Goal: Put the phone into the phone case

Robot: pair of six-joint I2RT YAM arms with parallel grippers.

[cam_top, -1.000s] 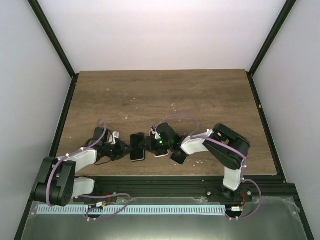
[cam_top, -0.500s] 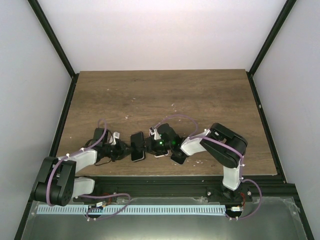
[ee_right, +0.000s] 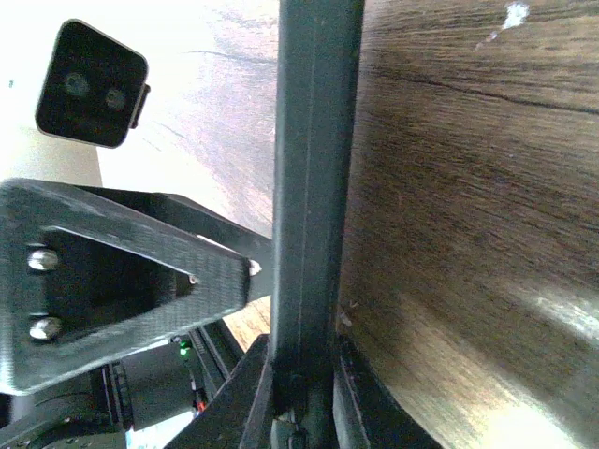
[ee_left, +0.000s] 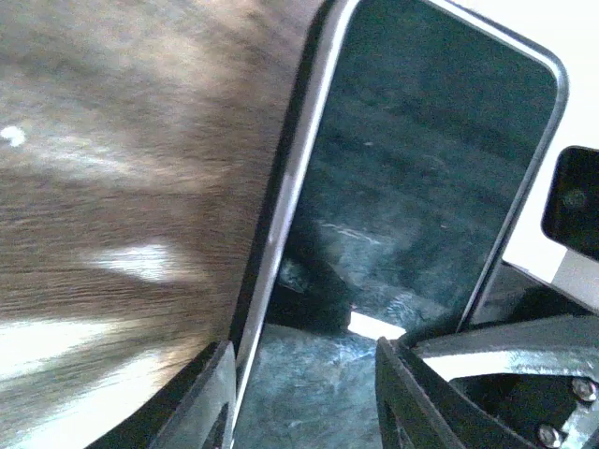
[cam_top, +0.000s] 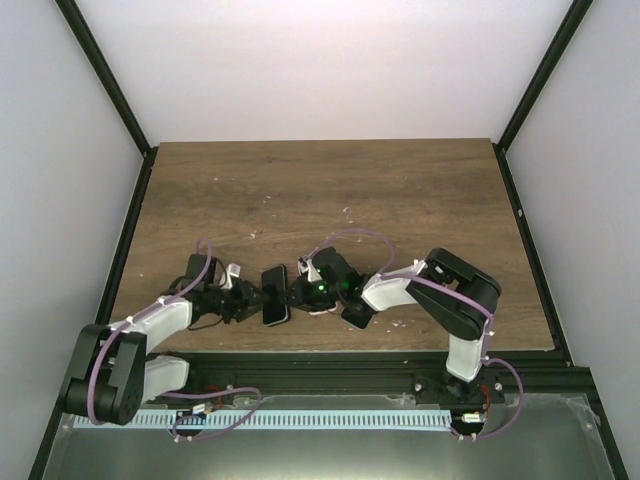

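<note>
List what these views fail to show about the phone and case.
- Phone case: unidentifiable; in the top view the phone is too small to tell whether its pale rim is a case.
- Phone's near end: left wrist view, cut off by the bottom edge and left gripper.
- Phone's faces: right wrist view shows only its edge, clamped in the right gripper.
- Dark shape by the right arm: top view, partly covered, unidentifiable.

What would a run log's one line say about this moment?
phone: held up off table, between both grippers | left gripper: jaws apart over phone's end, grip unclear | right gripper: shut on phone's edge
</note>
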